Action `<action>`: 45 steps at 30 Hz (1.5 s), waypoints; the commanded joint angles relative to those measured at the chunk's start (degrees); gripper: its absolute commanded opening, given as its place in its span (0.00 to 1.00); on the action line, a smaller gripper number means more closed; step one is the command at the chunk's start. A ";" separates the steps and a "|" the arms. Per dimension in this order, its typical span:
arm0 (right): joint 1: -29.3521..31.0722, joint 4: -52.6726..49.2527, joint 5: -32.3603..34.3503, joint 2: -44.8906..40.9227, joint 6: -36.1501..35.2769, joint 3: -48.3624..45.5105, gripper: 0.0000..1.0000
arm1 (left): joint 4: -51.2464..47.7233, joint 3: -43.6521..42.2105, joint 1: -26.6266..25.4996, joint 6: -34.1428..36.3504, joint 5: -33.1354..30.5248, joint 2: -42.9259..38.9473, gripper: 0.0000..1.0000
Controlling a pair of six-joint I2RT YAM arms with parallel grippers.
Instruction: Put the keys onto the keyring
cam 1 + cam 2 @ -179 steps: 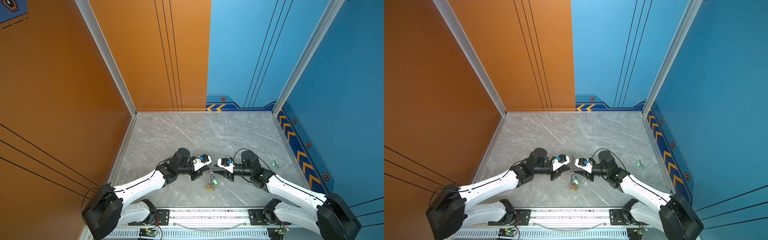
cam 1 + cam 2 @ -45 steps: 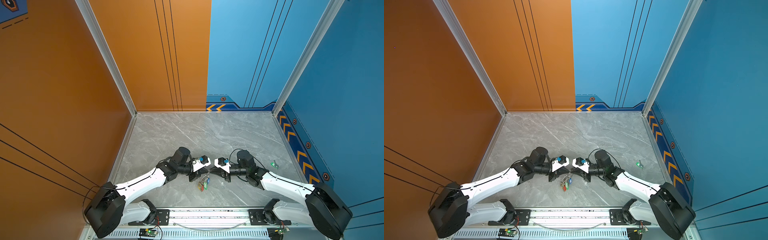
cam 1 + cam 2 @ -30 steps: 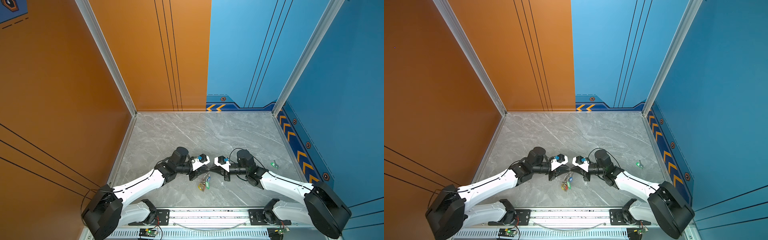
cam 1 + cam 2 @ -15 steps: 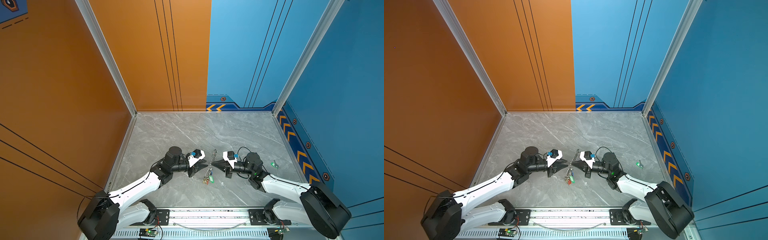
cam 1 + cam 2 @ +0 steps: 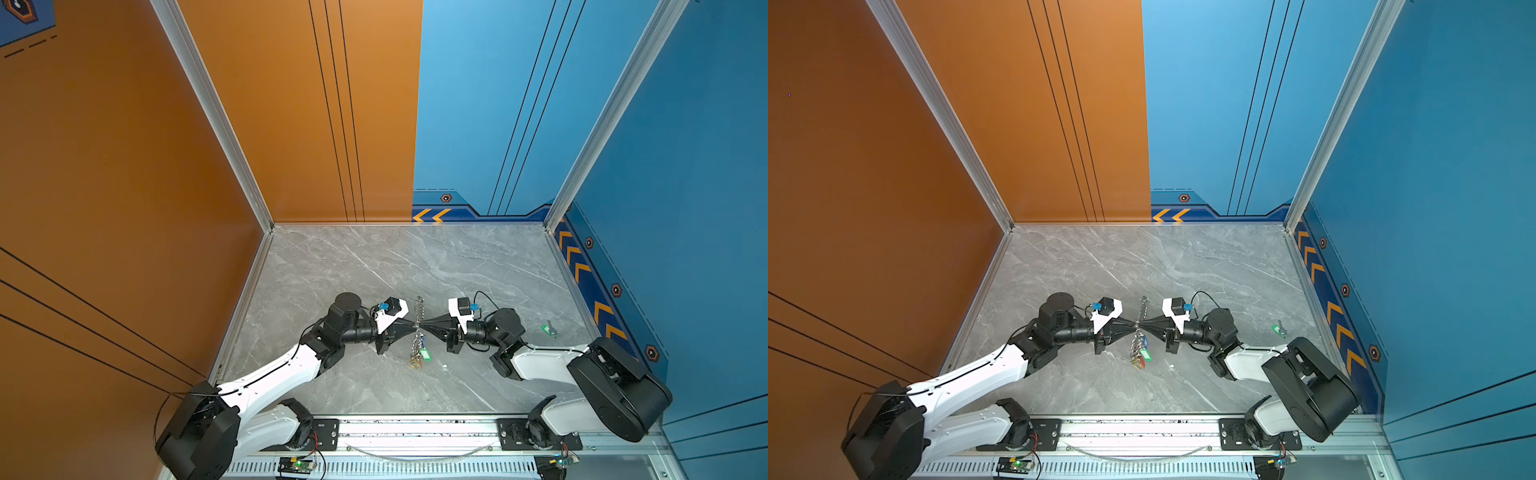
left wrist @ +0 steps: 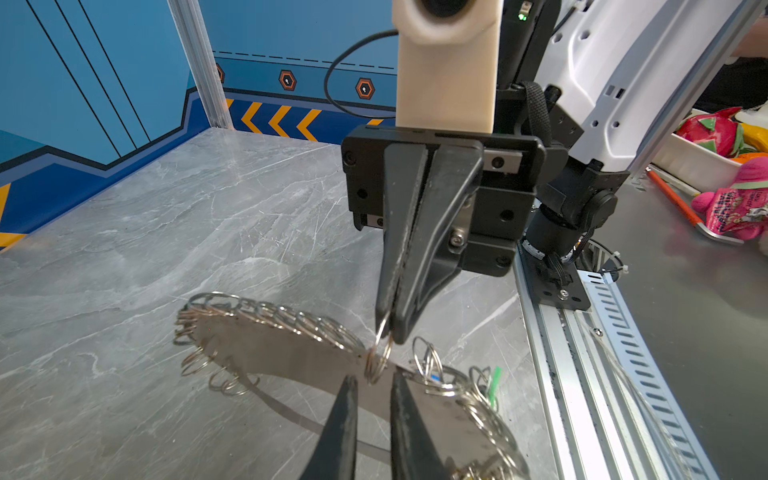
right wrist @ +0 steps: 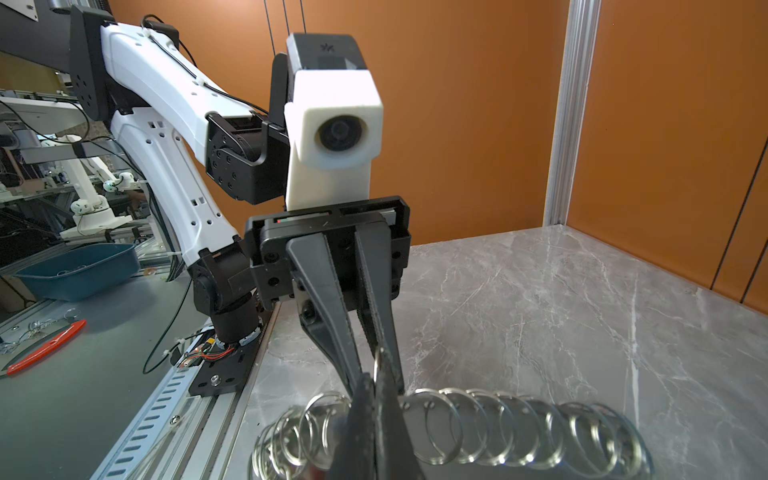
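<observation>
The keyring (image 5: 419, 316) hangs edge-on above the marble floor (image 5: 374, 266), chain-like in both top views, a tan plate (image 6: 291, 353) rimmed with silver rings. Keys with green (image 5: 424, 354), blue and yellow tags dangle from its near end (image 5: 1139, 353). My right gripper (image 5: 424, 325) (image 7: 372, 380) is shut on one small ring (image 6: 378, 361) at the plate's edge. Facing it tip to tip, my left gripper (image 5: 413, 325) (image 6: 374, 378) stands a narrow gap open, fingertips (image 6: 351, 390) either side of that ring. A loose green key (image 5: 549, 329) (image 5: 1278, 330) lies at the right.
An aluminium rail (image 5: 415, 428) with both arm bases runs along the front edge. Orange wall (image 5: 166, 208) stands at the left, blue wall (image 5: 665, 208) at the right. Outside the cell are a blue bin (image 7: 79, 266), a red tool (image 7: 45, 345) and toys (image 6: 731, 199).
Both grippers have risen a little, and their tips meet at a small ring of the keyring. The left jaws have opened a little. The keyring now stands in a straight line between them.
</observation>
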 commanded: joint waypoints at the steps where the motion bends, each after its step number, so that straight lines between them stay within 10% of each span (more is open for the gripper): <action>1: 0.55 5.09 -1.60 0.20 1.34 1.30 0.00 | 1.75 -0.80 0.78 -0.98 1.75 -0.55 0.15; 26: 1.21 4.94 -1.54 2.40 0.64 2.01 0.00 | 4.05 -1.10 1.07 -1.77 1.82 0.16 0.00; 28: 0.40 3.74 -0.92 1.69 -0.24 1.08 0.14 | 0.57 -0.11 0.31 0.73 -0.52 0.18 0.00; 32: -1.39 -9.27 -0.92 -3.59 -7.85 0.08 0.29 | -6.10 2.00 -2.12 5.34 -4.00 1.14 0.00; 37: 0.74 -49.54 2.68 -14.09 -30.28 5.69 0.30 | -9.23 2.81 -3.49 7.97 -6.25 1.11 0.00; 45: 2.02 -54.08 2.18 -12.65 -31.70 7.90 0.25 | -11.89 3.22 -5.39 11.10 -8.30 1.06 0.00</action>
